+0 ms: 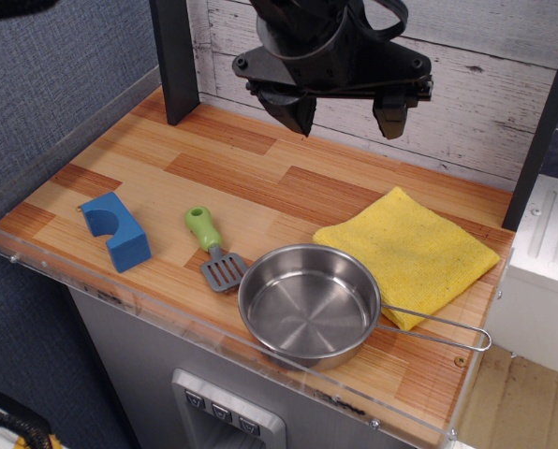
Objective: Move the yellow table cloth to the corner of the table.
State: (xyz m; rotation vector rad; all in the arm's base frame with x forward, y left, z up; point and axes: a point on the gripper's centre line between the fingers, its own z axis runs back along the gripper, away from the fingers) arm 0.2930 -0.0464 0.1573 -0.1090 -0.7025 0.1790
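Note:
The yellow table cloth point(411, 249) lies folded flat at the right side of the wood-plank table point(232, 178), its near edge beside the steel pan. My black gripper point(345, 117) hangs open and empty in the air above the back of the table, well above and to the left of the cloth. Its two fingers are spread wide apart.
A steel pan point(309, 304) with a long wire handle point(438, 327) sits at the front, touching the cloth's near edge. A green-handled toy spatula point(212, 245) and a blue block point(116, 230) lie to the left. A dark post point(174, 58) stands at the back left. A clear acrylic rim point(167, 313) runs along the edges.

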